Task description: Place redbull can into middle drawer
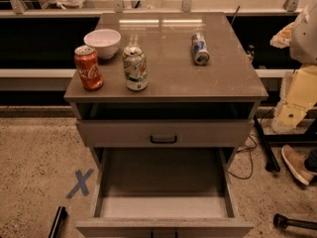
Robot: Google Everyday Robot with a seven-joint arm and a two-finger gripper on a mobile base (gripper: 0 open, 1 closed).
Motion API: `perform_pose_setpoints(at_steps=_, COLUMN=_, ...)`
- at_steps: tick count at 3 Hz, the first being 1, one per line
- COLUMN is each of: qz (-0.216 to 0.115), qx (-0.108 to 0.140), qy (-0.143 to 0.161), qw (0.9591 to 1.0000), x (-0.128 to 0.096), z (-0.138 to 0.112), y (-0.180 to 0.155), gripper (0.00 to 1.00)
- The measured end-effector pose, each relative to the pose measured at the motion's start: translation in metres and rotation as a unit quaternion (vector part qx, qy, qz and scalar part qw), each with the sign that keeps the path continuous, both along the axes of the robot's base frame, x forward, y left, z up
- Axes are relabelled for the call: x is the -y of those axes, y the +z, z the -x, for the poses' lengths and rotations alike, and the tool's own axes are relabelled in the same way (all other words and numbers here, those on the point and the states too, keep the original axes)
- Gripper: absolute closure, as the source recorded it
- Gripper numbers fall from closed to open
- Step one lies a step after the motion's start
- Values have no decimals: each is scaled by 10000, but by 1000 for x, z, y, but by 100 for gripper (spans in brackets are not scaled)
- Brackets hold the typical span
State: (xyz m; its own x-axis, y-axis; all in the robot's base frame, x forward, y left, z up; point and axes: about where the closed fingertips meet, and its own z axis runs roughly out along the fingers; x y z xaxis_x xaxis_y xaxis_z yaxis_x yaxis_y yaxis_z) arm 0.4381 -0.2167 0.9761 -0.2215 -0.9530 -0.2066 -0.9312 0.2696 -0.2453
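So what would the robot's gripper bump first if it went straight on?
The gripper hangs at the right edge, beside the cabinet, seemingly pointing down. It would likely meet the floor first, not the blue can; depth is hard to judge.
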Motion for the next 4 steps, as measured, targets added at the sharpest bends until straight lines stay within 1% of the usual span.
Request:
perform_pose_setpoints(at_steps=1, qz=-1, qx=1, qy=-1, qw=10000, x=0, z=0, y=0, gripper=0)
perform_pose_setpoints(at_steps=2, qz=-171, qx=140, qy=-129, qw=9997, x=1, z=-14, y=0, gripper=0)
perform_pose_setpoints(at_steps=3, qz=-654, qx=295, qy=-734, qw=9947, x=9, z=-72, y=-1, gripper=0)
perform_pose_setpoints(at_steps=4, qz=-1362, qx=688, qy=-1697, qw=9736, x=19, z=-147, y=15, gripper=0)
